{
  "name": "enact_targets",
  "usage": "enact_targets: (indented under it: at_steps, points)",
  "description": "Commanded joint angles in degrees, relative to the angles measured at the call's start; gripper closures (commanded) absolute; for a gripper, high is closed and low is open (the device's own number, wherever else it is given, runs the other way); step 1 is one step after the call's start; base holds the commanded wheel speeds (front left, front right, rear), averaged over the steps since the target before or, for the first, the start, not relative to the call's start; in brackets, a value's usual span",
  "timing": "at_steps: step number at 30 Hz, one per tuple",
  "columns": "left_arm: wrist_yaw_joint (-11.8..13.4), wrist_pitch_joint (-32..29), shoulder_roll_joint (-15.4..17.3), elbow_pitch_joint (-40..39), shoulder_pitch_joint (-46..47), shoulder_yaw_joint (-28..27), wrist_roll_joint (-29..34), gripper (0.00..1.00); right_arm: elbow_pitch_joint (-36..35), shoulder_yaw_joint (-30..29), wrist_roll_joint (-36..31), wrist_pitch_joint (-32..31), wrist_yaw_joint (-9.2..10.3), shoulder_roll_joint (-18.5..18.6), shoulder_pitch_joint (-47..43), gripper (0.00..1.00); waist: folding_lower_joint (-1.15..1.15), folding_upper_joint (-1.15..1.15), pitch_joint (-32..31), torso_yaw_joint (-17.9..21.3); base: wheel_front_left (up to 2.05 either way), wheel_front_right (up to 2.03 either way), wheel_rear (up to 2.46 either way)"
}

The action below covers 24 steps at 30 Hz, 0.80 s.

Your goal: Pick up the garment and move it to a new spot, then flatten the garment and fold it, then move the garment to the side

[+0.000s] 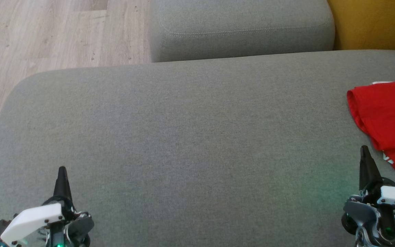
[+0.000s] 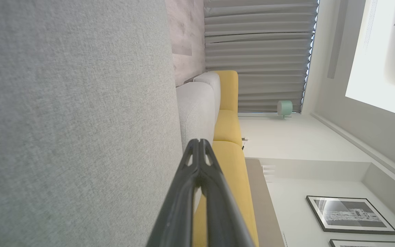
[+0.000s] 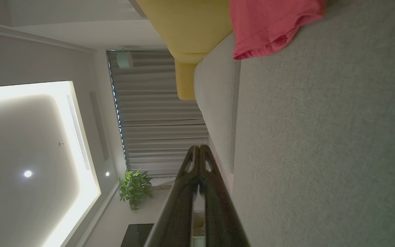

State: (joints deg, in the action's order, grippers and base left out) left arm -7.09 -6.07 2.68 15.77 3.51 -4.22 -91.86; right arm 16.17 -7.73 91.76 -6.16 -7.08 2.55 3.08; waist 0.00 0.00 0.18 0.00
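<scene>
Left pincer (image 1: 62,169), right pincer (image 1: 364,148) closed, empty; garment (image 1: 387,116) corner beside right; cushion (image 1: 183,137) broad leftward.

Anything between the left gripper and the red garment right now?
Nothing: in the head view only bare grey cushion runs from the left gripper to the red garment. The right gripper sits beside the garment's near edge, off that line.

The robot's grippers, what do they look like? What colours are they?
The left gripper and right gripper each have two long black fingers narrowing to a point, with small slots near the tips. Behind them sit white covers with dark screws, grey-black joints and little green lights.
</scene>
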Motion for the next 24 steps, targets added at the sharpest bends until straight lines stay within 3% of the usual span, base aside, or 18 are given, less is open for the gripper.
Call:
enact_targets:
  at_steps: [1,24]
  points:
    - [-0.4,-0.4,0.2,-1.7,2.7,-2.3,-0.3,1.0,-2.1,1.2,0.4,-0.4,-0.41,0.3,3.1,1.0,0.0,0.0,0.0,0.0,0.0,0.0,0.0]
    - [-0.4,-0.4,0.2,-1.7,2.7,-2.3,-0.3,1.0,-2.1,1.2,0.4,-0.4,-0.41,0.3,3.1,1.0,0.0,0.0,0.0,0.0,0.0,0.0,0.0]
